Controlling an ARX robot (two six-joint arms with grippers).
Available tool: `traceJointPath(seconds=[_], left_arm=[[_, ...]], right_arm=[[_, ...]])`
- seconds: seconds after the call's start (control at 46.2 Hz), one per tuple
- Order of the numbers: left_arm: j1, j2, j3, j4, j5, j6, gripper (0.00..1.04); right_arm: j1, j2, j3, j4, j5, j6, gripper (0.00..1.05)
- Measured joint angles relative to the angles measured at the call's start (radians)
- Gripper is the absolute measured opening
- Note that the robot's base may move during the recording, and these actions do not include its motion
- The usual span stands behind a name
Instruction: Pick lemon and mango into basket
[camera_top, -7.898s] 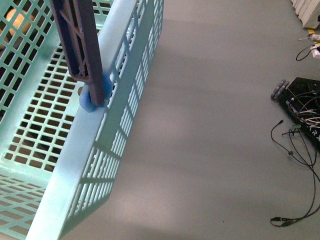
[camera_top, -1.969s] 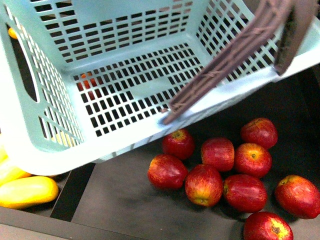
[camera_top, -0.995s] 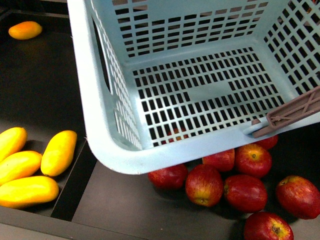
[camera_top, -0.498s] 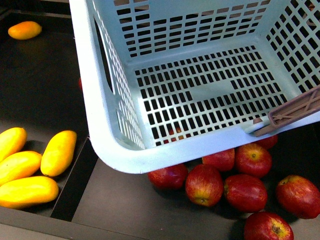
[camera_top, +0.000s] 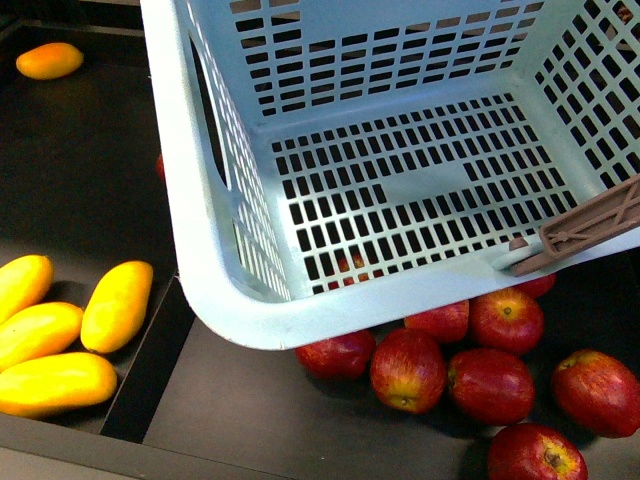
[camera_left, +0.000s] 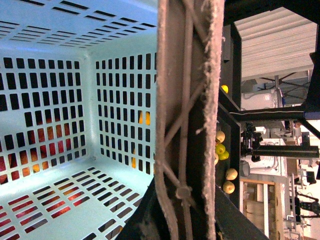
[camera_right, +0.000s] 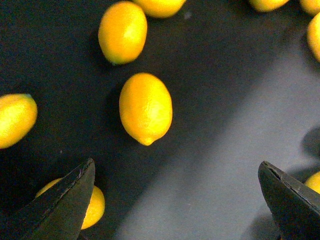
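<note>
The pale blue basket (camera_top: 215, 250) hangs tilted above the bins with nothing inside. My left gripper (camera_left: 182, 220) is shut on its brown handle (camera_left: 187, 100), which also shows at the basket's right rim (camera_top: 590, 225). Several long yellow mangoes (camera_top: 117, 305) lie in the bin at the lower left. My right gripper (camera_right: 177, 200) is open above a dark surface, and a plump lemon (camera_right: 145, 107) with a small nub lies just beyond its fingertips (camera_right: 70, 197). More lemons (camera_right: 122, 31) lie around it. Neither gripper shows in the front view.
Several red apples (camera_top: 408, 368) fill the bin under and in front of the basket. A dark divider (camera_top: 150, 365) separates that bin from the mango bin. One yellow-orange fruit (camera_top: 49, 60) lies alone at the far left. A shelf with yellowish fruit (camera_left: 220, 147) stands beyond the handle.
The basket swung right over the last two seconds, uncovering the mangoes at the left. In the last half second it has only drifted slightly.
</note>
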Motion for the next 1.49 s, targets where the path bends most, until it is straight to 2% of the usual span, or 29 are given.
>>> traceJointPath(seconds=[0.325,0.995,1.255,1.298,1.406,1.493], left_arm=[[0.0,0.0,0.0,0.0,0.0,0.001,0.06],[0.0,0.0,0.0,0.0,0.0,0.001,0.06],[0.0,0.0,0.0,0.0,0.0,0.001,0.06],[0.0,0.0,0.0,0.0,0.0,0.001,0.06],[0.0,0.0,0.0,0.0,0.0,0.001,0.06],[0.0,0.0,0.0,0.0,0.0,0.001,0.06]], right_arm=[[-0.008,0.318,0.304,-0.084,-0.053,-0.016,0.96],[0.02,0.586,0.64,-0.213,-0.007,0.017,0.96],[0.03,0.636,0.701,-0.227,0.0,0.027,0.96],[0.031,0.64,0.704,-0.225,0.007,0.031,0.91],[0.031,0.645,0.705,-0.22,0.015,0.037,0.73],[0.03,0.645,0.703,-0.219,0.014,0.043,0.66]])
